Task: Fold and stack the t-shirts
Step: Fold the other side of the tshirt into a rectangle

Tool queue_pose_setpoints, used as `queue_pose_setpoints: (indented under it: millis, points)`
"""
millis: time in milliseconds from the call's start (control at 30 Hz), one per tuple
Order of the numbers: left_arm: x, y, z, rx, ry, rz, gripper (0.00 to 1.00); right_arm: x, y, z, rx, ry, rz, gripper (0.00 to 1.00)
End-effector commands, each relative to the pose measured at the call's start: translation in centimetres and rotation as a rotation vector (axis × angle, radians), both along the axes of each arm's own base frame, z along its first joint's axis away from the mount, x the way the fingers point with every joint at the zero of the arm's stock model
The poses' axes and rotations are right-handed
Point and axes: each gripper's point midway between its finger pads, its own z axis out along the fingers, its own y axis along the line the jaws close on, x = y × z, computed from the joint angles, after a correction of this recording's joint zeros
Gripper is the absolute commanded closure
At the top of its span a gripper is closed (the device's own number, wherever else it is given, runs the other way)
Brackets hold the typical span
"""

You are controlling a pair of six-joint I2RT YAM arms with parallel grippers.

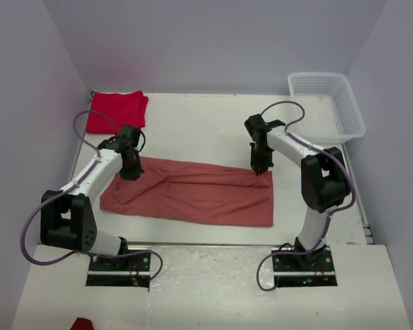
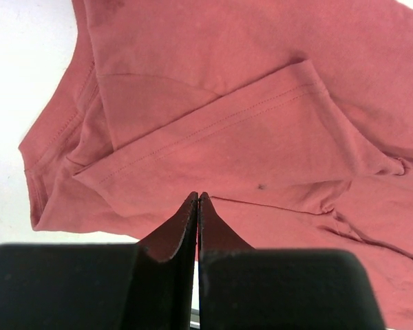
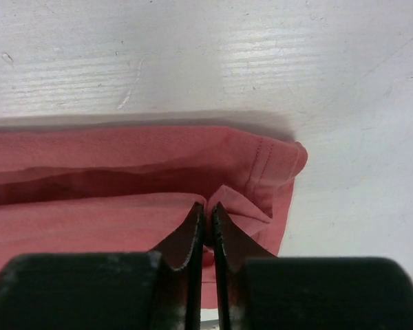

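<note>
Two tees show from above: the red t-shirt (image 1: 117, 110) lies folded in the far left corner of the table (image 1: 199, 124). The salmon-pink t-shirt (image 1: 193, 192) lies as a long strip across the table's middle, with the left gripper (image 1: 131, 172) at its far left end and the right gripper (image 1: 260, 167) at its far right corner. Left wrist view: jaws fully together, tips above the shirt (image 2: 213, 130); no cloth is pinched. Right wrist view: jaws nearly together, a tuck of hem (image 3: 242, 201) caught between them. For a clean fold, I judge both ends should rise together, level, keeping the strip taut. No brand, label or writing is legible.
</note>
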Motion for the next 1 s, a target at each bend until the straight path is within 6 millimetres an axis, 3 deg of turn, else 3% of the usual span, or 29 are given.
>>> queue_pose_setpoints:
  millis: [0, 300, 400, 533, 567, 600, 700, 833, 967]
  points:
    - [0.2, 0.2, 1.3, 0.022, -0.023, 0.033, 1.00, 0.5, -0.1, 1.9, 0.014, -0.069, -0.009, 0.97]
    - [-1.9, 0.8, 0.6, 0.085, 0.101, 0.138, 1.00, 1.3, 0.8, 2.7, 0.066, -0.095, 0.015, 1.00]
    - [-2.2, 0.2, 0.4, 0.049, 0.116, 0.154, 0.97, 1.5, 1.1, 2.7, 0.080, -0.104, 0.030, 1.00]
    - [-2.5, -1.2, -0.2, -0.142, 0.097, 0.169, 0.94, 1.6, 1.5, 2.5, 0.101, -0.101, 0.051, 1.00]
    - [-2.2, -0.2, -0.2, -0.152, 0.072, 0.211, 0.92, 1.6, 1.6, 2.5, 0.109, -0.104, 0.057, 1.00]
    - [-2.6, 0.2, -0.2, -0.158, 0.059, 0.224, 0.79, 1.4, 2.1, 2.5, 0.132, -0.101, 0.070, 1.00]
    - [-3.1, 2.3, 0.0, -0.132, 0.032, 0.296, 0.60, 1.1, 2.0, 1.8, 0.135, -0.096, 0.083, 1.00]
    - [-3.6, 4.0, 0.0, -0.087, 0.038, 0.348, 0.60, 1.1, 2.4, 1.2, 0.155, -0.091, 0.100, 1.00]
    - [-3.7, 4.3, -0.5, -0.097, 0.045, 0.362, 0.58, 1.2, 2.9, 1.0, 0.177, -0.092, 0.115, 1.00]
